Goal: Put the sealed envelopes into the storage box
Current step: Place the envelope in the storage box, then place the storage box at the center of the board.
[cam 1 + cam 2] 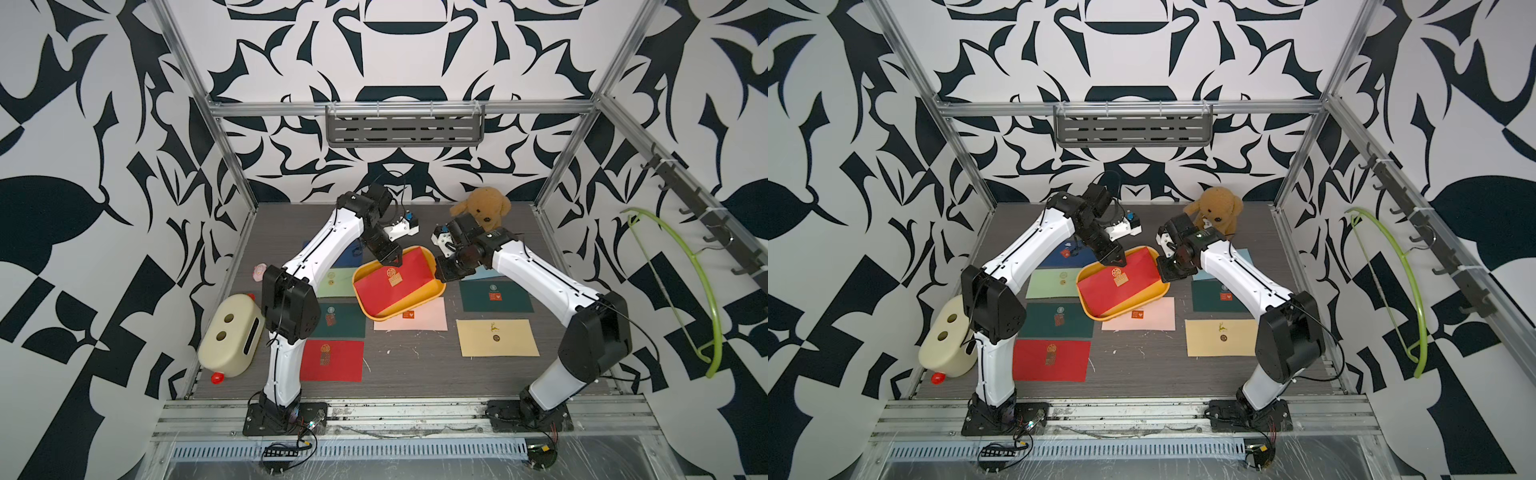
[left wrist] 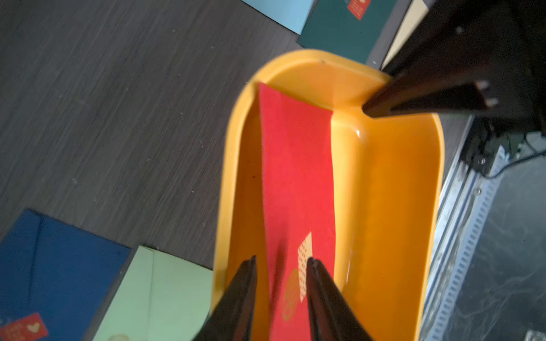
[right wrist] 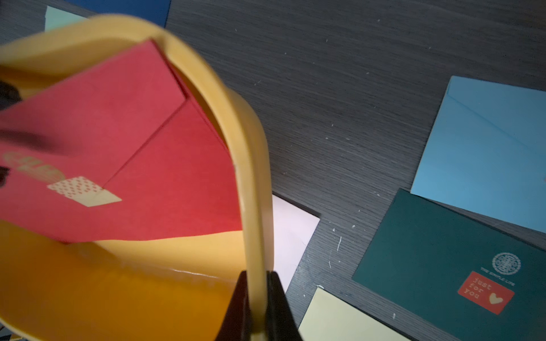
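The shallow mustard-yellow plastic tub (image 1: 432,293) with round corners is held up in the air over the middle of the dark grey wood-grain table (image 1: 407,370). It is turned at a slant, and one end hangs over a flat pink paper envelope (image 1: 419,324). Its walls are smooth and shiny. A flat red paper envelope with a gold sticker (image 1: 399,276) lies inside the tub, with one corner up by the rim. The left gripper (image 2: 280,261) hangs just over it, its two thin black jaws a little apart with nothing pinched between them. The right gripper (image 3: 256,280) has its jaws closed tight on the tub's rim. More flat paper envelopes lie on the table around the tub: a navy one (image 1: 1054,261), a light green one (image 1: 340,289), a dark green one (image 1: 345,326), another dark green one (image 1: 494,305), a second red one (image 1: 336,365), a cream one with a tiny deer (image 1: 498,345) and a light blue one (image 3: 487,141). The table has small white scratches. A soft brown plush dog (image 1: 484,208) sits at the back. A smooth cream plastic jug with two round holes (image 1: 230,336) lies at the left edge. The walls have big black and white swirly shapes, held by silver metal bars, and a grey metal shelf with slots (image 1: 405,129) hangs on the back bar.
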